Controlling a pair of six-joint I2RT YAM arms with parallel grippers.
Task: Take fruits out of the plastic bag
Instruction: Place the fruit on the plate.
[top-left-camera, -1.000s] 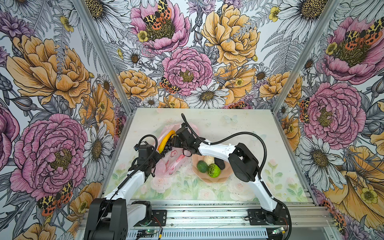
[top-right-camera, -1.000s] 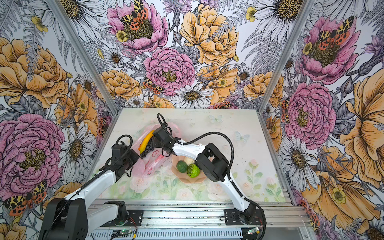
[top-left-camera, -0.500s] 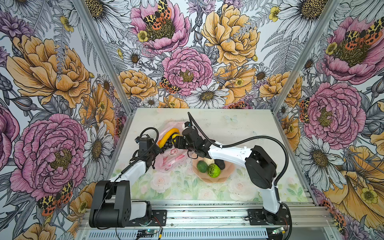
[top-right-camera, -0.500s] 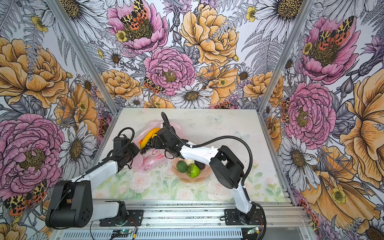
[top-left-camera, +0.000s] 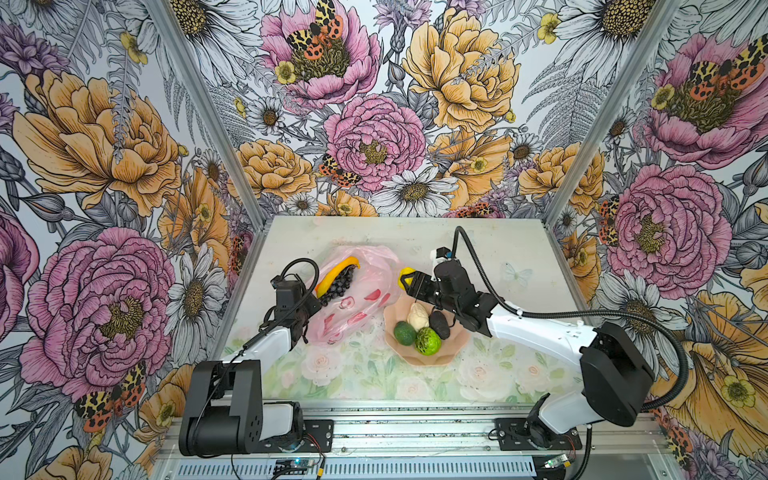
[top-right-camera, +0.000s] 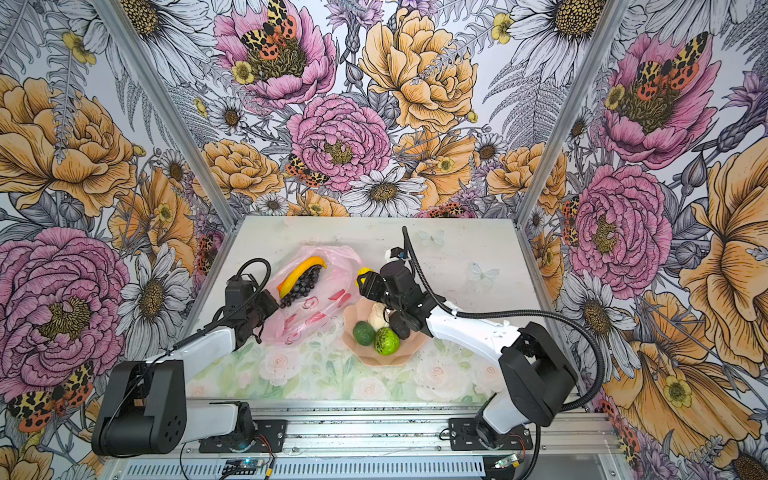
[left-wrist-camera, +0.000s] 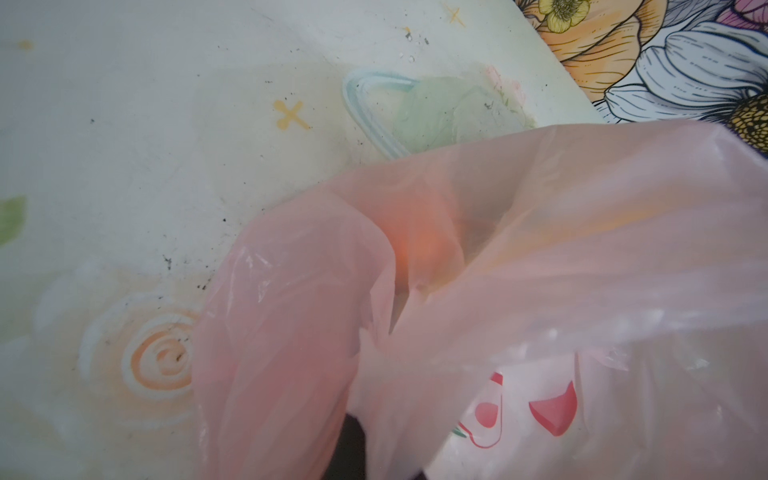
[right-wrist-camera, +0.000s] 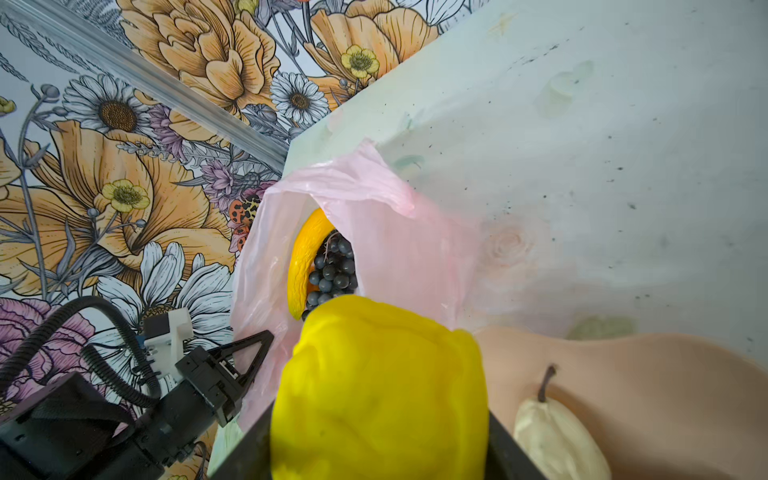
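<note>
a: far left, what is the left tool (top-left-camera: 309, 311) doing?

b: it is clamped tight on the near edge of the pink bag (top-left-camera: 357, 286), which lies crumpled on the counter (top-left-camera: 498, 257).

a: and inside the bag?

b: a banana (top-left-camera: 334, 272) and grapes (top-left-camera: 338, 284) lie side by side at its open mouth.

a: further right?

b: the right tool (top-left-camera: 411, 284), jaws partly spread, grips a lemon (top-left-camera: 404, 275) between the bag and the dish (top-left-camera: 440, 357). the dish holds a pear (top-left-camera: 417, 316), an avocado (top-left-camera: 404, 333) and a green ball (top-left-camera: 428, 340), packed close together.
</note>
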